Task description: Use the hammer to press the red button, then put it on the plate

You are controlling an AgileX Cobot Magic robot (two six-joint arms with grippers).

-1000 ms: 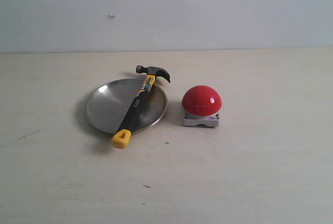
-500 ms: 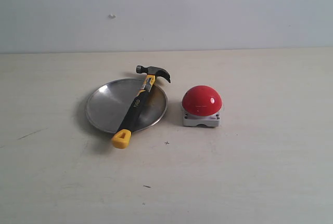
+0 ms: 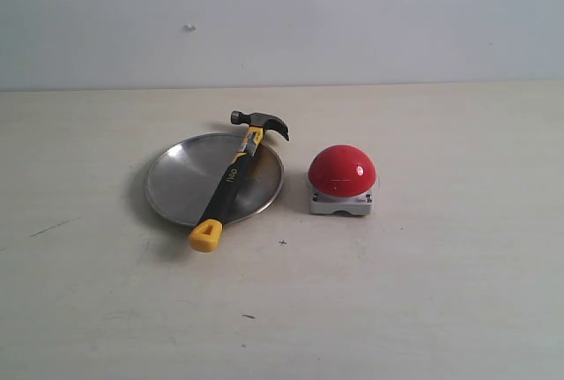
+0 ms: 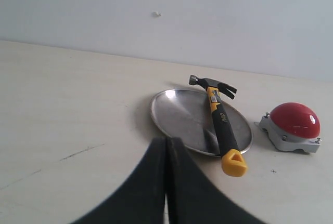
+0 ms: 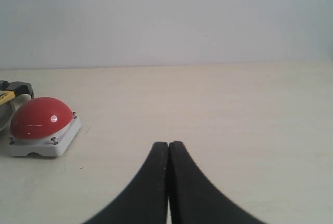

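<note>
The claw hammer lies across the silver plate. Its dark head overhangs the rim at about 1 o'clock, and its yellow looped end pokes past the rim near 6 o'clock onto the pale table. The red button sits on its grey base at 3 o'clock from the plate, close by but apart from it. Neither arm shows in the exterior view. In the wrist views, the left gripper and the right gripper are each clenched, fingers pressed together with nothing between them.
</note>
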